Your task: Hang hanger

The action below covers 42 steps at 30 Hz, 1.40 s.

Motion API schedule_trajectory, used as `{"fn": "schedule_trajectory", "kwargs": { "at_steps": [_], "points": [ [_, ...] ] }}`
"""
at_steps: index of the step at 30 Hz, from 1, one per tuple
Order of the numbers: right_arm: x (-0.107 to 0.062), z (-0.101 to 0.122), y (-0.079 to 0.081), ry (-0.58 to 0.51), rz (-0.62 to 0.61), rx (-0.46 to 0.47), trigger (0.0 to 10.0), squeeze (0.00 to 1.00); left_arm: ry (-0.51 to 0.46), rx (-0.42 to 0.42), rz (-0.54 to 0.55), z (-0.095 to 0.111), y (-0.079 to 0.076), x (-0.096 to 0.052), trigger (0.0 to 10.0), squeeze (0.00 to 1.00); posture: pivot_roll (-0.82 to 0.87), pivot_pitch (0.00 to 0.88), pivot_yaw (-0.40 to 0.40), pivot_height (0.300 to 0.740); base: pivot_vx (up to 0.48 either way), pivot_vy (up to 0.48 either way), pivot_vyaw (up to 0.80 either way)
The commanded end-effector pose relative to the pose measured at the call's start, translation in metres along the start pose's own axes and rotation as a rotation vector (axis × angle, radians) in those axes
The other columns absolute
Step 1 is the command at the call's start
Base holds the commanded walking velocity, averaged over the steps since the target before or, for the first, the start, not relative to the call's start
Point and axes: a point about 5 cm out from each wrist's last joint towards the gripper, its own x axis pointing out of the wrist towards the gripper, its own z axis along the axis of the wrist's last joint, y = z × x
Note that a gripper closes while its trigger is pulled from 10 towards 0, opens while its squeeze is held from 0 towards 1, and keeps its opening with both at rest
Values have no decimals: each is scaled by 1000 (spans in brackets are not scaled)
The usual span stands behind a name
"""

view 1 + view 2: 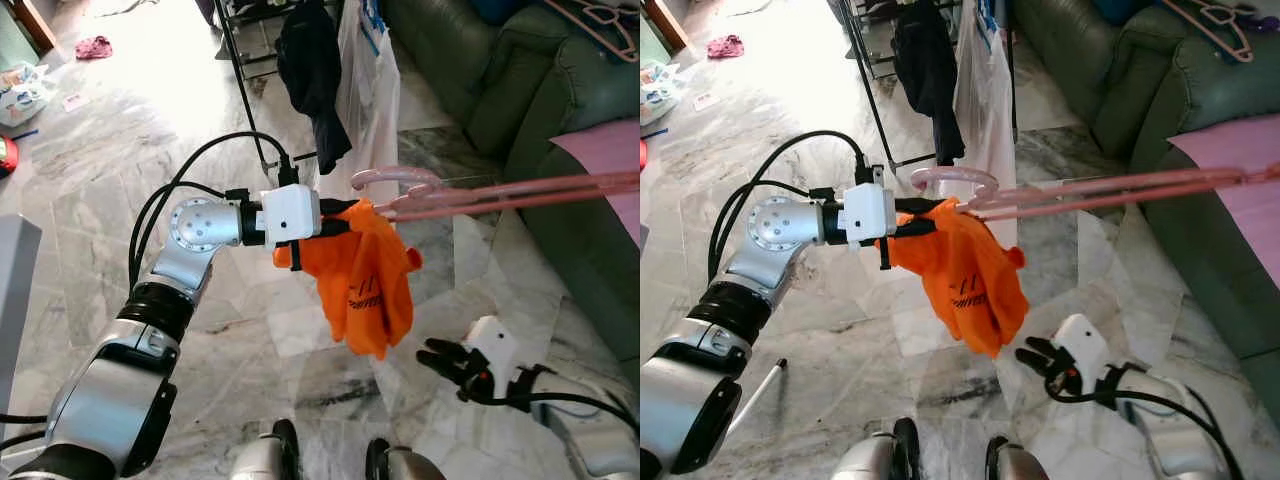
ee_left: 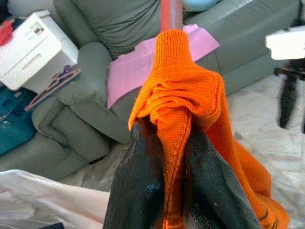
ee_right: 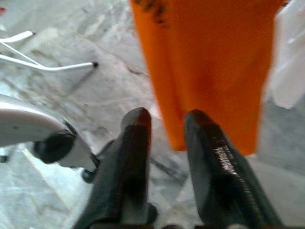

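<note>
The left claw (image 1: 345, 222) is clamped on the bunched top of an orange garment (image 1: 365, 285) draped on a pink hanger (image 1: 480, 195) held out over the marble floor (image 1: 120, 170), while the right claw (image 1: 432, 357) hangs low below it, fingers slightly apart and empty.

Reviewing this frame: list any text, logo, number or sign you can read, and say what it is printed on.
Nothing can be read for certain.
Orange garment: dark print near its lower part, too small and creased to read.
White box on the green sofa: a small label, too blurred to read.
The left gripper is shut on the orange garment.
</note>
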Motion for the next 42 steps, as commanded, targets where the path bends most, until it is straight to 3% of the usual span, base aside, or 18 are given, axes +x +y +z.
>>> {"fn": "schedule_trajectory", "kwargs": {
  "at_steps": [1, 6, 11, 17, 25, 26, 28, 29, 32, 38, 42],
  "points": [
    [-8, -6, -7, 26, -34, -21, 10000, 1000, -20, 24, 0, 3, 3, -4, 0, 0, -15, 254, 83, 740, 0, 0, 0],
    [-23, -6, -32, 31, -151, -58, 10000, 1000, -58, 13, -11, 8, 4, -4, 0, 0, -8, 258, 82, 740, 0, 0, 0],
    [-28, -1, -46, 2, -220, -58, 10000, 1000, -101, 11, -27, 14, 5, -4, 0, 0, -4, 257, 86, 740, 0, 0, 0],
    [-26, 2, -51, -17, -241, -73, 10000, 1000, -132, 7, -35, 19, 6, -2, 0, 0, 1, 258, 90, 740, 0, 0, 0],
    [-15, 10, -46, -63, -136, -55, 10000, 1000, -166, -3, -59, 25, 4, 2, 0, 0, 0, 264, 98, 740, 0, 0, 0],
    [-15, 12, -46, -68, -121, -59, 10000, 522, -175, -6, -62, 27, 4, 3, 0, 0, 0, 266, 98, 740, 0, 0, 0],
    [-16, 13, -48, -70, -118, -58, 10000, 522, -186, -11, -67, 29, 4, 4, 0, 0, -1, 267, 99, 740, 0, 0, 0],
    [-16, 15, -50, -74, -118, -60, 10000, 0, -190, -12, -72, 29, 4, 4, 0, 0, -1, 267, 100, 740, 0, 0, 0],
    [-17, 22, -61, -103, -145, -45, 10000, 0, -218, -27, -90, 35, 3, 6, 0, 0, 5, 271, 100, 740, 0, 0, 0],
    [-12, 37, -66, -139, -131, -62, 10000, 0, -229, -38, -103, 37, 1, 6, 0, 0, 11, 274, 100, 740, 0, 0, 0],
    [1, 50, -66, -170, -79, -65, 10000, 0, -245, -47, -109, 41, -1, 7, 0, 0, 19, 275, 99, 740, 0, 0, 0]
  ]
}}
